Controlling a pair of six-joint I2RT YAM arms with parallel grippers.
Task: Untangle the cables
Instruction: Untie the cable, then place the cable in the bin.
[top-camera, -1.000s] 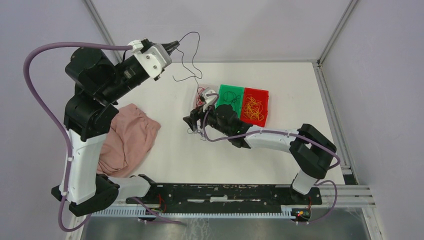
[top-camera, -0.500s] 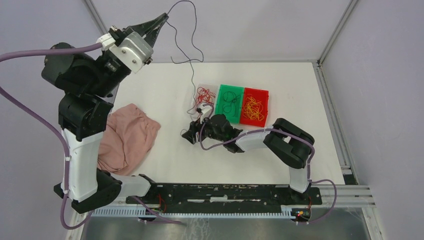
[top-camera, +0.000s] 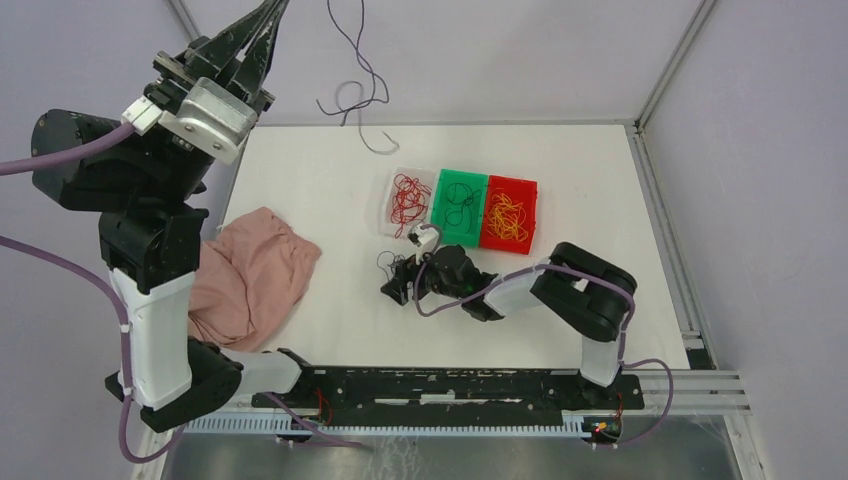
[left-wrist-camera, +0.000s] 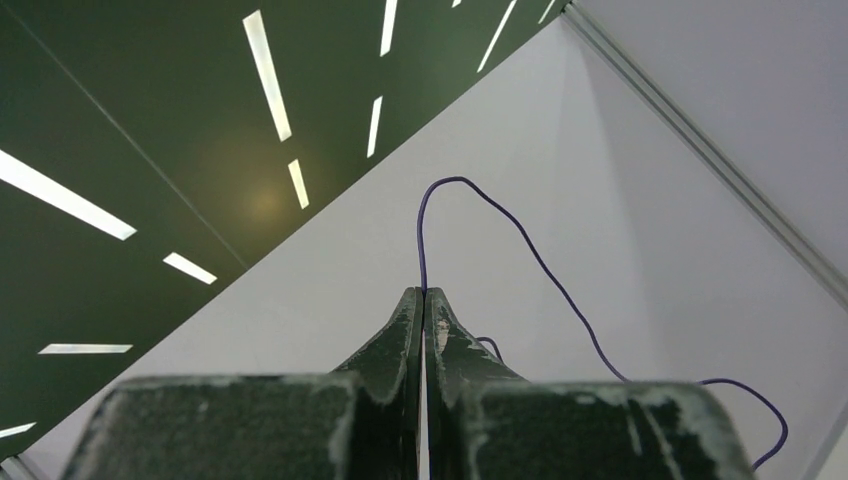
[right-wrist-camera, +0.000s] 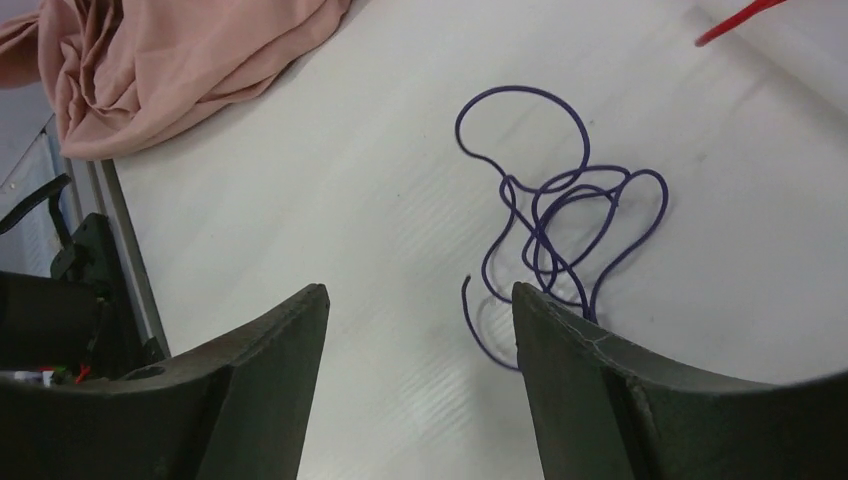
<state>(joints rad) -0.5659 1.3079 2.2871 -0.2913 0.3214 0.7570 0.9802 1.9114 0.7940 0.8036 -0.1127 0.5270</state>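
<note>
My left gripper (top-camera: 272, 8) is raised high at the back left, shut on one dark purple cable (top-camera: 352, 92). That cable hangs in loops above the table's far edge. In the left wrist view the cable (left-wrist-camera: 520, 235) leaves the closed tips of the left gripper (left-wrist-camera: 422, 293) and arcs away. My right gripper (top-camera: 396, 291) stands open low over the table. A small tangle of purple cable (right-wrist-camera: 560, 215) lies just beyond the fingertips of the right gripper (right-wrist-camera: 420, 295), its loose end beside the right finger (right-wrist-camera: 560, 340). In the top view this tangle (top-camera: 387, 263) is tiny.
Three trays stand side by side at mid-table: a clear tray (top-camera: 398, 172) with red cables (top-camera: 407, 195), a green tray (top-camera: 441, 176) with dark cables (top-camera: 458, 212), and a red tray (top-camera: 533, 186) with yellow-orange cables (top-camera: 506, 216). A pink cloth (top-camera: 250, 280) lies bunched at the left.
My left arm has swung up and back, lifting its cable clear of the table and the tangle. My right gripper has slid nearer, away from the trays, its jaws slightly narrower.
</note>
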